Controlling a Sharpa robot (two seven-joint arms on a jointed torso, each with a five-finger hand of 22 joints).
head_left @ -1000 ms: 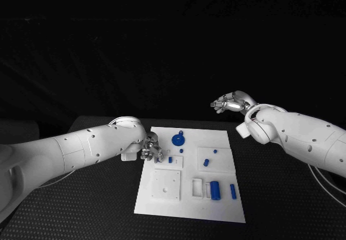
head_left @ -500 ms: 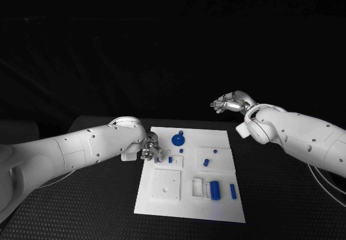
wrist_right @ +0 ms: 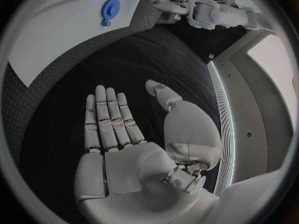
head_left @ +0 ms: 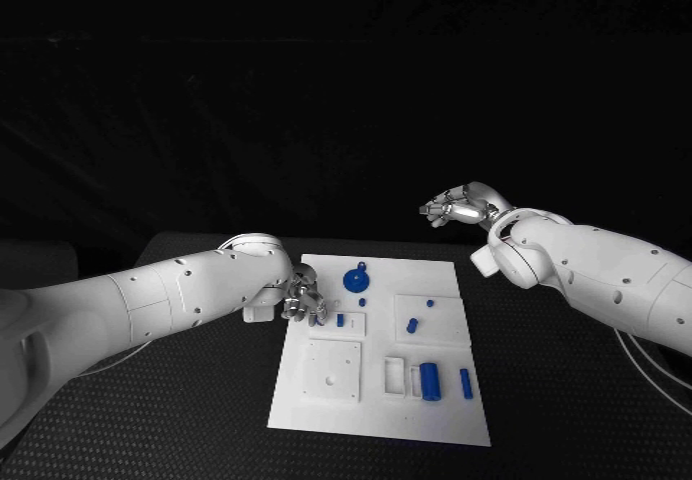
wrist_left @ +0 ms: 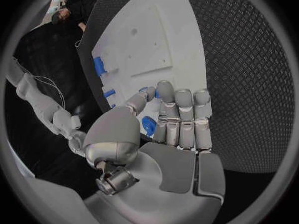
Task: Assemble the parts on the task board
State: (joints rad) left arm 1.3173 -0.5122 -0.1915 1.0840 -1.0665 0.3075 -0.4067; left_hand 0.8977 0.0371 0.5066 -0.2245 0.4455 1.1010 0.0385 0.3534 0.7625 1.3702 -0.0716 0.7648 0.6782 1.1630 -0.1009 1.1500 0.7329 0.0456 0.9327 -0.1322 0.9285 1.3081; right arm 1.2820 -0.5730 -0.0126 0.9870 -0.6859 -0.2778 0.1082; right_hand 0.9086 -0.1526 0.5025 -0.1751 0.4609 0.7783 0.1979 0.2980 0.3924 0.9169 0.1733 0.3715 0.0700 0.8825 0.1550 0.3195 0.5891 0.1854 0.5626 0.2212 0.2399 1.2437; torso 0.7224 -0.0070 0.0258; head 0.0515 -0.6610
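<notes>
The white task board [head_left: 378, 405] lies in the middle of the table. Several blue parts are on it: a round disc [head_left: 358, 277], a small peg [head_left: 340, 320], a short piece [head_left: 413, 324] and a thick cylinder [head_left: 430, 381]. My left hand [head_left: 300, 300] hovers at the board's left edge, beside the peg. In the left wrist view a small blue part [wrist_left: 148, 126] sits pinched between the thumb and the fingers [wrist_left: 181, 114]. My right hand [head_left: 462, 210] is raised beyond the board's far right corner, fingers straight and apart, holding nothing.
The black textured table [head_left: 173, 420] surrounds the board. White raised blocks with holes and slots [head_left: 335, 368] stand on the board's near half. The right wrist view shows the disc [wrist_right: 111, 8] and the left hand [wrist_right: 168, 5] far off.
</notes>
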